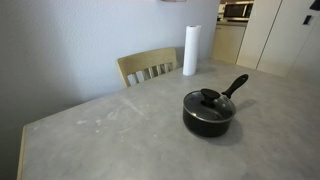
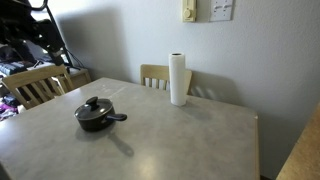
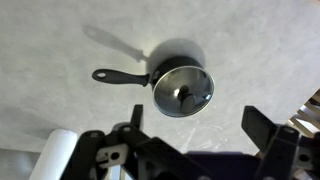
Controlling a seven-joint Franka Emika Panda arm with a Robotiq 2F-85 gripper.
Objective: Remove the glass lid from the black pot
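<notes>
Glass lid (image 3: 182,90) seated on the black pot (image 3: 120,76), mid-frame in the wrist view; gripper (image 3: 195,128) at the bottom edge, spread wide, empty, well apart. Farther back in an exterior view, paper-towel roll (image 1: 190,50) upright at top centre, chair (image 1: 148,66) beyond the table (image 1: 90,130).

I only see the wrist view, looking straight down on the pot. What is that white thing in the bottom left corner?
Observer: A paper-towel roll, standing upright near one edge of the table.
Visitor: Is the lid resting properly on the pot?
Observer: Yes. Seen from the side in both exterior views, the glass lid lies level on the black pot, knob up.
Visitor: Is anything else nearby?
Observer: A wooden chair stands at the table's edge, just behind the roll.
</notes>
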